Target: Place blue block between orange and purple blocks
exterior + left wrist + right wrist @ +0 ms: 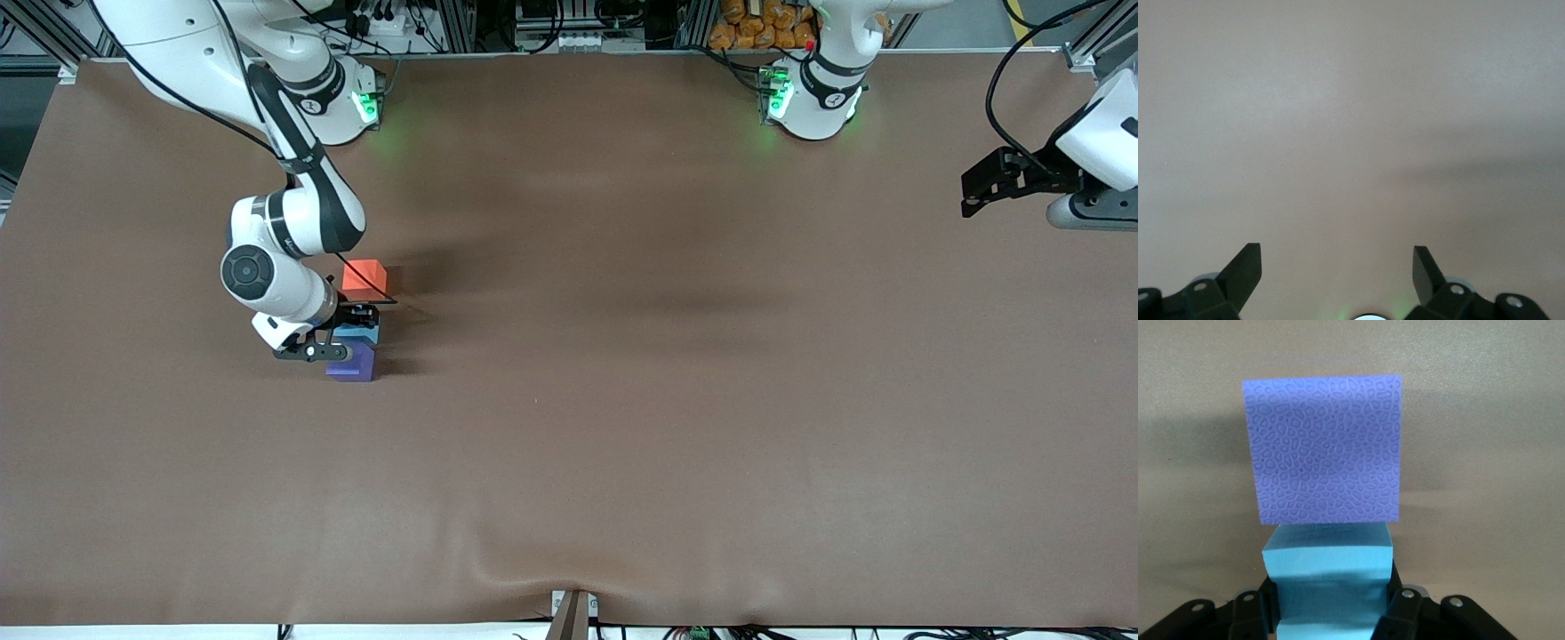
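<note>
Placing step, nearly done: right gripper clenched on the blue block, holding it low in the gap between the orange block and the purple block, toward the right arm's end of the bench, about midway between the base edge and the front-camera edge. Right wrist view shows the blue block gripped between the 2 fingers, its face right up against the purple block, touching or close to it; can't tell if blue is resting on the bench yet. From the front the 3 blocks line up: orange nearest the bases, blue in the middle, purple nearest the camera. Orange looks just apart from blue, partly hidden by the wrist. Next move, by my read: settle blue flat, let go, lift straight up so the fingers don't drag blue or nudge purple. Risk: tight fit, purple could get shoved toward the camera edge. Left gripper waits over the left arm's end of the bench near the base edge, fingers spread, nothing in them. Only 3 blocks on the bench; nothing else blocks the spot.
</note>
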Controlling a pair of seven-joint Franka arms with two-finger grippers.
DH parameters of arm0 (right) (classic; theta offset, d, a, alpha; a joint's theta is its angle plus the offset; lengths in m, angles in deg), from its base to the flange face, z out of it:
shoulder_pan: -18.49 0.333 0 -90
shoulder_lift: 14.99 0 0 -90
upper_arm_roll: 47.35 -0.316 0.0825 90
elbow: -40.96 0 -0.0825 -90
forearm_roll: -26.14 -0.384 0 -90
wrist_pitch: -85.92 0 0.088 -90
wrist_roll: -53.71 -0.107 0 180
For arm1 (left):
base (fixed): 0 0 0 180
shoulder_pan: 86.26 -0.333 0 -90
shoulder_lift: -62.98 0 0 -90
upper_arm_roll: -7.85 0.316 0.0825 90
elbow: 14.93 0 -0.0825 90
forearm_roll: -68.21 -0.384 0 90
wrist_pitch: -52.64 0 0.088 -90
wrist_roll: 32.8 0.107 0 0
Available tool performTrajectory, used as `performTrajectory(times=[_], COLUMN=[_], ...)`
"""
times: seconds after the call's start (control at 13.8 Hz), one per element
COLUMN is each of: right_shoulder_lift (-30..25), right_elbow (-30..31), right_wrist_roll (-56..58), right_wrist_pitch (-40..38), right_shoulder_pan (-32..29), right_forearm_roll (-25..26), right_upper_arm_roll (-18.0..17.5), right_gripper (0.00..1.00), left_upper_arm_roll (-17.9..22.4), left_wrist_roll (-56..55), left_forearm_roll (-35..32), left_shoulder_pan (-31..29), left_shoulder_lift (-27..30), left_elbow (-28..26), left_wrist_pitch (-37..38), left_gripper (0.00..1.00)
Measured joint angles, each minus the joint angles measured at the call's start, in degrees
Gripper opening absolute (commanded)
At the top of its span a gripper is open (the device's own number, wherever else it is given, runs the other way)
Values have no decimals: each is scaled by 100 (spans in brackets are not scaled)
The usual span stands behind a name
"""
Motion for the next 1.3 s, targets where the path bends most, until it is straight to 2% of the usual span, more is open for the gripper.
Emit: performTrajectory(times=[0.07, 0.29, 0.43, 0.72, 1.01, 1.3], right_shoulder_lift=[0, 48, 4, -218, -291, -330], right_elbow=[1, -20, -454, -2612, -4579, -5880], right_wrist_roll=[0, -1, 0, 1, 87, 139], right_wrist_pitch=[1, -106, -965, -3430, -4646, -6134], right_shoulder_pan=[0, -6, -10, -188, -771, -1143], right_forearm_roll=[0, -26, -92, -423, -444, -320], right_upper_arm_roll=[-1, 8, 13, 31, 48, 57], right_gripper=[100, 100, 100, 100, 100, 100], left_upper_arm_roll=[0, 0, 0, 0, 0, 1], left_wrist_roll=[0, 0, 0, 0, 0, 0], left_forearm_roll=[0, 0, 0, 0, 0, 0], left_shoulder_pan=[0, 0, -1, -2, -2, -4], left_shoulder_lift=[0, -1, -3, -36, -70, -74], left_elbow=[1, 2, 2, 3, 9, 23], left_wrist_pitch=[0, 0, 0, 7, 8, 10], left_gripper=[100, 100, 100, 100, 100, 100])
